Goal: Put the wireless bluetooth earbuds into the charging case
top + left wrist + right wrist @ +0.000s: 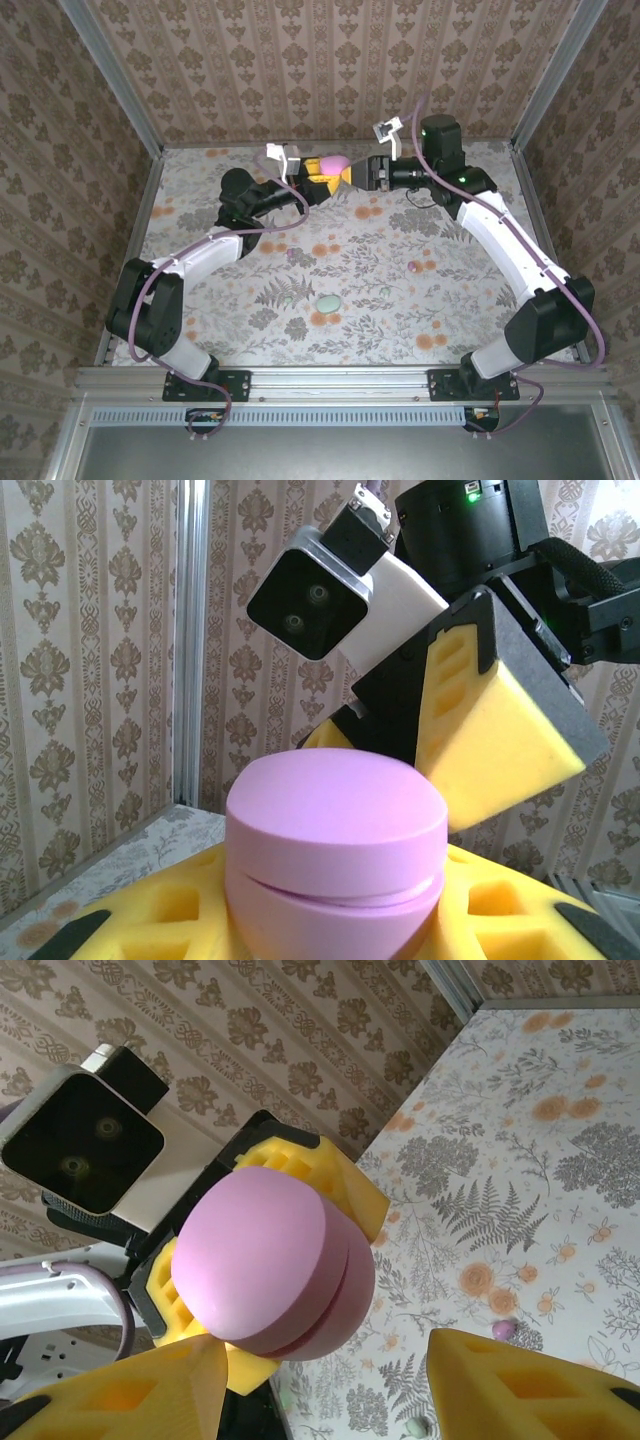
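My left gripper [325,171] is shut on the pink oval charging case [334,163], held up above the back of the table between yellow foam pads [120,930]. The lid sits on the case with a thin seam showing [335,880]. My right gripper [359,172] faces it from the right and is open, one pad [150,1395] beside the case [265,1260] and the other [530,1390] well apart from it. A tiny pinkish earbud [293,254] lies on the floral table, also visible as the earbud [503,1330] in the right wrist view. I cannot make out the pale earbud for certain.
A mint oval case [328,303] lies at the middle front of the table [230,330]. A small pinkish spot [413,266] sits to its right. Patterned walls and metal posts [120,90] close in the table at the back and sides.
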Controlling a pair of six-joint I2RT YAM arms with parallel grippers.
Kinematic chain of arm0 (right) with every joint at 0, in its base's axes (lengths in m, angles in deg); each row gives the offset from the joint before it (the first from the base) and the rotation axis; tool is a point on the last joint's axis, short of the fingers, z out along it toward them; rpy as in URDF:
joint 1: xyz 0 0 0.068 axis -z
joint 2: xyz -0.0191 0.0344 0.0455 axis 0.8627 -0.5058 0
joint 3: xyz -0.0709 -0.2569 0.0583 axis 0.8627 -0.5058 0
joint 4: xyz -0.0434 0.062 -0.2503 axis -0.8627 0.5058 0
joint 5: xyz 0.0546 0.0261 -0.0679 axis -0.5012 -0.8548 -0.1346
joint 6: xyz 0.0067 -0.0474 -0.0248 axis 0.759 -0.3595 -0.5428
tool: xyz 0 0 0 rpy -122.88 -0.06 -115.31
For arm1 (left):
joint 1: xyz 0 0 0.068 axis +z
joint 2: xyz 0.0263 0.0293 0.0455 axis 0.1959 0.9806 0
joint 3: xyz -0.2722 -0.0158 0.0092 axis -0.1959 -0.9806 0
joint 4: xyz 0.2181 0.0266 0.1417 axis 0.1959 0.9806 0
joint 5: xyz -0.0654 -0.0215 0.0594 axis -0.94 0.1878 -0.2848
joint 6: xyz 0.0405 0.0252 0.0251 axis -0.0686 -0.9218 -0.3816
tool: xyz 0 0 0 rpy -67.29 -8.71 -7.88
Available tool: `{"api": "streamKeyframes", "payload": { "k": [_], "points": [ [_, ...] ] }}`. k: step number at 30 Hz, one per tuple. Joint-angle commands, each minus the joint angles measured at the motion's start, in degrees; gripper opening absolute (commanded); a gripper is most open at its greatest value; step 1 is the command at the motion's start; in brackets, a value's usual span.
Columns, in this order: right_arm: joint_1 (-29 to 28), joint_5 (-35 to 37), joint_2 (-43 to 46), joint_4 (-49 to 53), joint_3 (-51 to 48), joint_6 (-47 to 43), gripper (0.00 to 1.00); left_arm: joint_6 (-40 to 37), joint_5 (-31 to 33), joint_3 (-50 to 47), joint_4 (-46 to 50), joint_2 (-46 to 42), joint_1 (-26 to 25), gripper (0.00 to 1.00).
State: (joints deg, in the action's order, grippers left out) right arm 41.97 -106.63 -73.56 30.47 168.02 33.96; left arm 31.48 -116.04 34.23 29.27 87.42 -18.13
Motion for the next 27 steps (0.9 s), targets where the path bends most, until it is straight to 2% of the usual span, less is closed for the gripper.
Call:
{"api": "streamKeyframes", "payload": {
  "k": [1, 20, 27],
  "points": [
    [0.41, 2.49, -1.45, -0.62, 2.45, 3.00, 0.57, 0.50, -3.68, 1.25, -1.82, 0.06, -0.46, 0.32],
    [1.09, 5.38, -2.88, -4.80, 4.03, 8.08, 0.61, 0.12, -3.68, 0.95, -1.42, 0.07, -0.45, 0.32],
    [1.83, 6.79, -1.70, -5.77, 4.08, 9.59, 0.66, 0.15, -3.28, 0.74, -1.49, -0.04, -0.50, 0.32]
  ]
}}
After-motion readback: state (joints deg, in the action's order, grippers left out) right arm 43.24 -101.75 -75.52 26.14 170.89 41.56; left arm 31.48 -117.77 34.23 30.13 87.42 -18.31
